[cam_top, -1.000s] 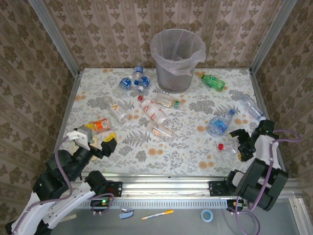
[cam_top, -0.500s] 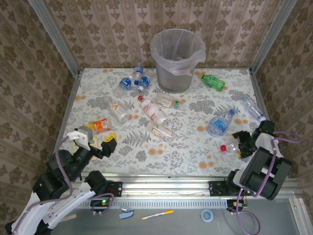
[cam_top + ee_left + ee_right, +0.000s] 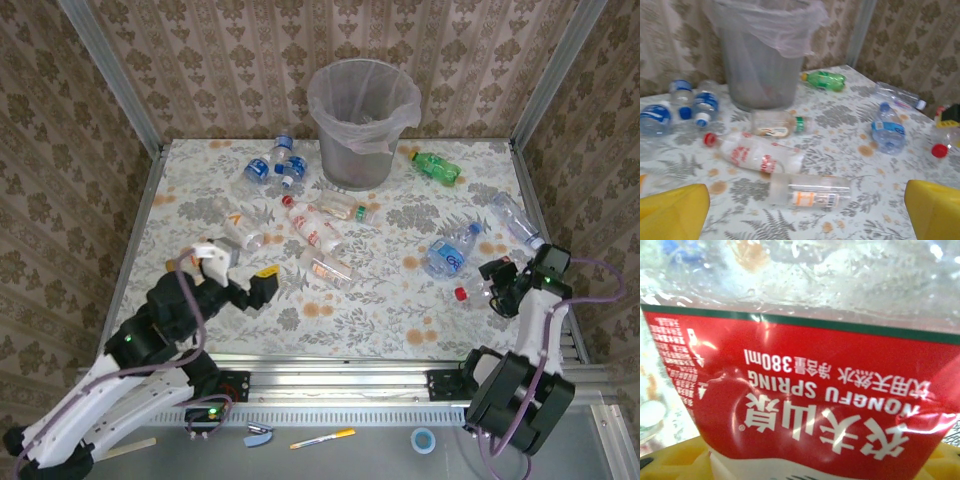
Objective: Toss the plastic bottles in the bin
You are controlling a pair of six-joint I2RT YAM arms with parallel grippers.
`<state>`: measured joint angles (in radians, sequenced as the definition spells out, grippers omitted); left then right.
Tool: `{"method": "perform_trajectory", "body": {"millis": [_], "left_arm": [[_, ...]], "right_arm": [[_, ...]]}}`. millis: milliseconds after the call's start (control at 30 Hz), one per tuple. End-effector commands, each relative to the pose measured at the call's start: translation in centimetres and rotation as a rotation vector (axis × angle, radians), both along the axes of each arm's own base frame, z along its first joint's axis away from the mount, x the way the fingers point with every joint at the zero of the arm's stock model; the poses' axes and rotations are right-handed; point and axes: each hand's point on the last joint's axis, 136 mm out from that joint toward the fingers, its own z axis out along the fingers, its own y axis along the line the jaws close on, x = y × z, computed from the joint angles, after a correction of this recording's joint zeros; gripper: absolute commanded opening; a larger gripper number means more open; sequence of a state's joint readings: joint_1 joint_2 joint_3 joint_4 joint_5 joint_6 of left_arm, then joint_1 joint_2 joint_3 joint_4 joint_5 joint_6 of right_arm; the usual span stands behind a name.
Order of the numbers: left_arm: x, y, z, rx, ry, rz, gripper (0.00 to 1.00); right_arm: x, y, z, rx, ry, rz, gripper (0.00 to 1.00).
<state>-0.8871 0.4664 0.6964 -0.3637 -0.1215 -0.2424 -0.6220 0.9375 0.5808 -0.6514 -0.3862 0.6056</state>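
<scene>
Right gripper [image 3: 492, 287] at table's right edge – red-label bottle [image 3: 805, 395] sits between its fingers, label crumpled against yellow pad [image 3: 670, 460]; cannot tell whether grip is firm. Bottle's red cap [image 3: 460, 293] points left. Left gripper [image 3: 240, 268] spread wide above near-left part of table [image 3: 380, 320]. Just ahead of it – clear orange-label bottle [image 3: 810, 192] on its side. Beyond that, 2 more bottles lying flat. Bin [image 3: 362, 120] upright at far edge, green bottle [image 3: 437, 165] lying to its right.
</scene>
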Motion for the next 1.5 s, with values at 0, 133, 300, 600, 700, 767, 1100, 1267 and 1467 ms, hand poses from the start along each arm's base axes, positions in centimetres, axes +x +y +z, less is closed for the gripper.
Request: {"method": "perform_trajectory", "body": {"millis": [0, 133, 300, 600, 700, 767, 1100, 1267, 1467], "left_arm": [[-0.6, -3.5, 2.3, -0.112, -0.037, -0.137, 1.00], [-0.6, -5.9, 2.7, -0.131, -0.058, -0.205, 1.00], [-1.6, -9.3, 3.1, -0.137, -0.080, -0.324, 1.00], [-3.5, -16.9, 2.2, -0.114, -0.070, -0.535, 1.00], [-2.8, -18.9, 1.7, -0.118, -0.036, -0.547, 1.00], [-1.9, -19.7, 1.3, -0.099, -0.003, -0.532, 1.00], [-1.8, -23.3, 0.0, -0.171, 0.175, -0.694, 0.84], [-2.2, -24.4, -0.4, -0.194, 0.216, -0.751, 0.72], [-2.1, -24.9, -0.3, -0.214, 0.222, -0.768, 0.58]], "right_arm": [[0.4, 1.5, 3.1, 0.033, -0.112, 0.027, 0.59], [1.4, 3.1, 7.6, 0.034, -0.270, 0.064, 0.58], [3.3, 7.3, 12.7, 0.049, -0.443, 0.202, 0.55], [4.5, 17.5, 18.9, 0.056, -0.595, 0.557, 0.55], [4.2, 20.3, 19.9, 0.017, -0.608, 0.652, 0.56], [3.9, 21.8, 19.8, -0.016, -0.596, 0.702, 0.56], [3.0, 24.7, 19.6, -0.019, -0.601, 0.791, 0.56], [2.9, 24.9, 19.6, -0.022, -0.607, 0.801, 0.55], [2.7, 25.4, 19.2, -0.013, -0.605, 0.824, 0.55]]}}
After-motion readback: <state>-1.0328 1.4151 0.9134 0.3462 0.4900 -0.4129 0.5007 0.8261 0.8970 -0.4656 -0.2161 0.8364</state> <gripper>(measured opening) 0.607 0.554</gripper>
